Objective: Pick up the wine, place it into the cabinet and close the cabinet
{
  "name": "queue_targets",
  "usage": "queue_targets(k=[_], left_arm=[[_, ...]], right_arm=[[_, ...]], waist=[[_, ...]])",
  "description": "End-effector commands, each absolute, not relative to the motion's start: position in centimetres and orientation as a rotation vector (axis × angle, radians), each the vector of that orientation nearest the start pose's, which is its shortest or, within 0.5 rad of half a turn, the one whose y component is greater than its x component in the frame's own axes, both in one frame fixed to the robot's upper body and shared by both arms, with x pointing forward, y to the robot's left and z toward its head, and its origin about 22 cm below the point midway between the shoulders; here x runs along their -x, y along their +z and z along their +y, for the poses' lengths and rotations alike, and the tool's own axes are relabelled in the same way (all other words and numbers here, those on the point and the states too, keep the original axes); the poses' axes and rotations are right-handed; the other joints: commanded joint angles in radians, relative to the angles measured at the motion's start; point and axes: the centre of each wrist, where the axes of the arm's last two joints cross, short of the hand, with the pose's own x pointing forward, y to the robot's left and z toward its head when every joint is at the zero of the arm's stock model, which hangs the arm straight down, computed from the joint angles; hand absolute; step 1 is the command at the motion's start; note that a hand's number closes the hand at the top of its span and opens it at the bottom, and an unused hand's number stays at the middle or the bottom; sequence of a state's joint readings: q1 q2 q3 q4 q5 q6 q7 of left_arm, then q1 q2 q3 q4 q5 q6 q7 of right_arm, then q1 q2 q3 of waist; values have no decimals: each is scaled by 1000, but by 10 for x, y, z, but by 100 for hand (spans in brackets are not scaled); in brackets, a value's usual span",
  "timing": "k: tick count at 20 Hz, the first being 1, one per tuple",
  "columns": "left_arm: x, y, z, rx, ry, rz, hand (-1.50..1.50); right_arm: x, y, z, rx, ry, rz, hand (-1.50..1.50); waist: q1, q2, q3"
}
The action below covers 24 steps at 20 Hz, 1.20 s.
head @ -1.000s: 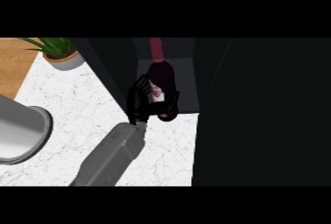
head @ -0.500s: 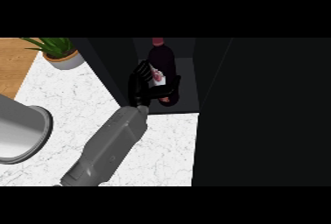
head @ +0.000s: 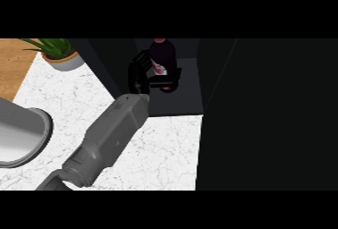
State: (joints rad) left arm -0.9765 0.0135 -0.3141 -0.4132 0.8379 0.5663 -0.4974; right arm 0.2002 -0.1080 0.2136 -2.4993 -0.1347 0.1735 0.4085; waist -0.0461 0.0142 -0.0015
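The wine bottle (head: 163, 56) now sits deeper inside the dark open cabinet (head: 178, 96) than a second ago, upright over its floor near the back. One robot hand (head: 142, 71), at the end of a grey forearm reaching in from the lower left, has its black fingers curled round the bottle. So the placing step looks nearly done; release and closing the door remain. A potted plant (head: 58, 53) stands on the marble tabletop (head: 73, 94), well left.
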Motion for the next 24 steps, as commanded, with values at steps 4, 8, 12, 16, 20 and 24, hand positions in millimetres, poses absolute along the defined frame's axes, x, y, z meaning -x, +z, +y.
queue_targets(k=[4,8,12,16,20,24], left_arm=[[-436,54,102,-284,259,-1650,150],[-437,42,123,-398,185,-1636,-150],[-441,44,132,-466,165,-1615,-150],[-437,35,135,-469,155,-1587,-150],[-441,40,138,-532,160,-1587,-150],[-436,27,153,-509,151,-1598,-150]], right_arm=[[-111,190,-212,-411,315,-1918,-150],[-104,187,-212,-409,341,-1901,-150],[-102,190,-216,-409,328,-1918,-150],[-102,193,-213,-417,323,-1933,-150],[-101,188,-217,-415,332,-1913,-150],[-101,186,-213,-404,333,-1922,-150]], waist=[[-10,2,1],[-14,0,1],[-20,2,2],[-17,4,1],[-25,4,2],[-22,4,1]])
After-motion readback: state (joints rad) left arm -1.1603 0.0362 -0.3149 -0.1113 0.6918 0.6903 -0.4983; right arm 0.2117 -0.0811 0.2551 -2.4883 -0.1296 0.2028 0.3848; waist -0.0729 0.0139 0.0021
